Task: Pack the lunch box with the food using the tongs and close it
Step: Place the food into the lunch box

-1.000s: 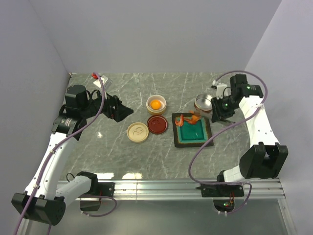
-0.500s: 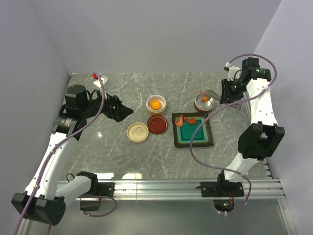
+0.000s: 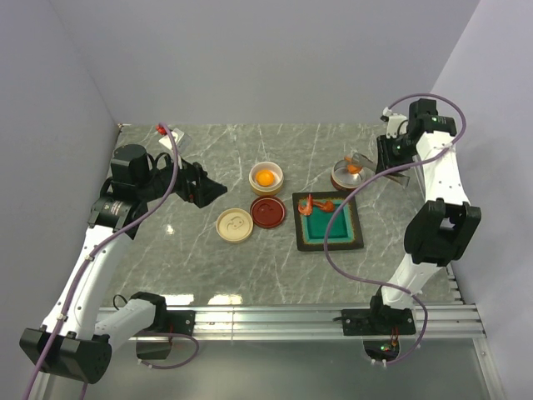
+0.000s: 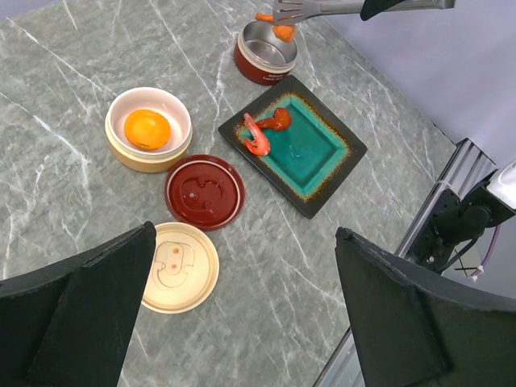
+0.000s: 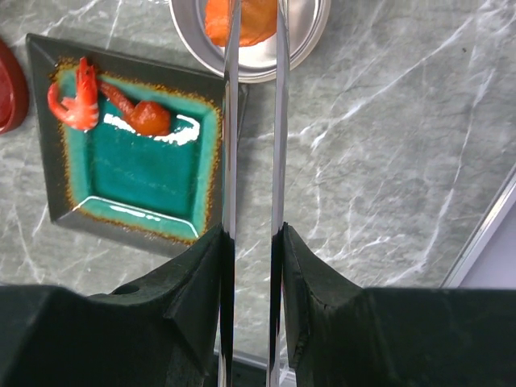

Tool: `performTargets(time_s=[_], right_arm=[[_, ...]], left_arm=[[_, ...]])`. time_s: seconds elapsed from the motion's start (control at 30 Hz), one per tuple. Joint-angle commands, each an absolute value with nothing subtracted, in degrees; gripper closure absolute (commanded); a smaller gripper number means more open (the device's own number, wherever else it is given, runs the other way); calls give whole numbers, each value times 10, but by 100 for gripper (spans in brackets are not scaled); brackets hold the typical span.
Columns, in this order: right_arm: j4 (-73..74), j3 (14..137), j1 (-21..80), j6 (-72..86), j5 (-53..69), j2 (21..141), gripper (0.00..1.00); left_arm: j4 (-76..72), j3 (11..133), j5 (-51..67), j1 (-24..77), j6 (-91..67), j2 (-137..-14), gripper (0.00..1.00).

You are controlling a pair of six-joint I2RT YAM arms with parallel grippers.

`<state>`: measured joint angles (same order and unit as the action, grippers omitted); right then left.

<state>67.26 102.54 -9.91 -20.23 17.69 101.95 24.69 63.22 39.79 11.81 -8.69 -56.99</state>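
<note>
The right tool (image 5: 251,242) is clamping narrow around the silver tongs (image 5: 230,121), whose tips are pinching a shrimp piece (image 4: 283,32) over the steel-lined red bowl (image 4: 260,66) at the far right of the surface (image 4: 64,48). A shrimp and a drumstick-like piece are lying on the teal tray (image 4: 334,165) just beside that bowl. The orange disc (image 4: 147,129) is sitting in the cream bowl (image 4: 121,153), with the red lid (image 4: 205,192) and cream lid (image 4: 179,266) lying near it. The left tool (image 3: 204,187) is hanging wide open and empty over the left side

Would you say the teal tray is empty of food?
No, a shrimp and another red-orange piece lie on the teal tray.
</note>
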Motion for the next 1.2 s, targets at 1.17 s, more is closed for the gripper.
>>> performTargets(time_s=[1.17], right_arm=[[578,975,-39,-236,48,1024,67]], left_arm=[[227,641,407,115,-86,-581,1]])
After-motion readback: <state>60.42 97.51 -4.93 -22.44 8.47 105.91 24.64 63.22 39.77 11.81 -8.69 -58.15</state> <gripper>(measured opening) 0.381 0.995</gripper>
